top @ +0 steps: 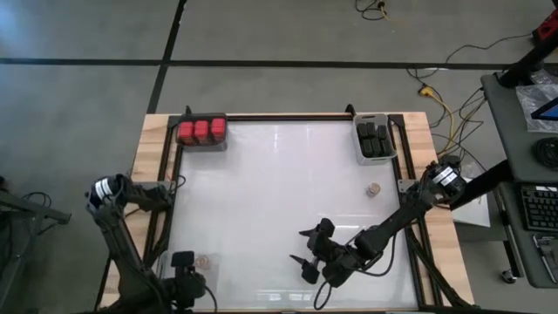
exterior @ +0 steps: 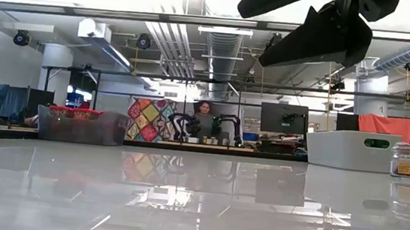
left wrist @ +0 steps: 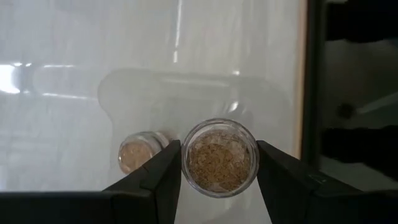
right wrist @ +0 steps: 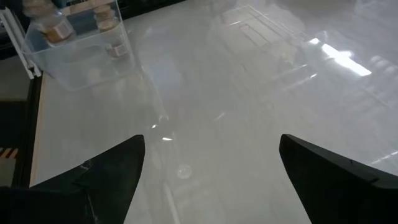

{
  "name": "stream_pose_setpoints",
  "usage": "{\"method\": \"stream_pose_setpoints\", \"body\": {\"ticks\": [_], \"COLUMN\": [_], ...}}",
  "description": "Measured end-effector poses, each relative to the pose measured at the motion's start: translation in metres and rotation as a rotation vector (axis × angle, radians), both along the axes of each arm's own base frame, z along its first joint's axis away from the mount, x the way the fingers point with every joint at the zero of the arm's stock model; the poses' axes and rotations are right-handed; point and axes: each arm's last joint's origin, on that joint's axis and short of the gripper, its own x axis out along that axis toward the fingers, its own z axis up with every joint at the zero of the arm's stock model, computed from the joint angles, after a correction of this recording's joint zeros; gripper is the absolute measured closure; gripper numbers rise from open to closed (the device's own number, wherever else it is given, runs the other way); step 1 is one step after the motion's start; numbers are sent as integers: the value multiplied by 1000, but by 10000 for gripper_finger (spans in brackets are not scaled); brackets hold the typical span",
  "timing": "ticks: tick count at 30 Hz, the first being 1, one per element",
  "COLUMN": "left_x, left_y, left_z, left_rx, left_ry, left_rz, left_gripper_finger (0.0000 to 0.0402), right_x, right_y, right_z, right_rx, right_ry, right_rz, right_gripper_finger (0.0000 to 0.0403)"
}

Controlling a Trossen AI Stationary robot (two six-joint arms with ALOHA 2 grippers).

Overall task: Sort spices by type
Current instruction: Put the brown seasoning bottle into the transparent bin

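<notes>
Clamped between the left gripper's fingers, a tan-topped jar hangs over the clear bin at the glossy white table's near-left corner. Right gripper gapes wide, empty. Another jar stands alone; a cluttered workshop lies beyond.

Wide-spread right fingers over white table; clear bin holds tan-topped jars

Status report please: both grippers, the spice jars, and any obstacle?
Left gripper shut on round jar, over clear bin holding another jar. Right gripper open, empty. One jar loose near grey bin. Nothing blocking.
</notes>
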Motion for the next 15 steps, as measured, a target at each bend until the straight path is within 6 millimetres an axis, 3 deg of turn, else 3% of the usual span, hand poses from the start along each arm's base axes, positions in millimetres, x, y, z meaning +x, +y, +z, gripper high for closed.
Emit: {"method": "stream_pose_setpoints", "body": {"ticks": [7, 15], "left_x": [-1, -7], "left_y": [2, 13], "left_z": [-22, -40], "left_rx": [45, -39], "left_ry": [40, 69], "left_rz": [60, 86], "left_gripper_finger": [237, 237], "right_x": [-1, 0], "right_y": [1, 0], "right_z": [0, 0], "right_rx": [-1, -20], "right_ry": [4, 9], "right_rz": [6, 16], "right_gripper_finger": [39, 39]}}
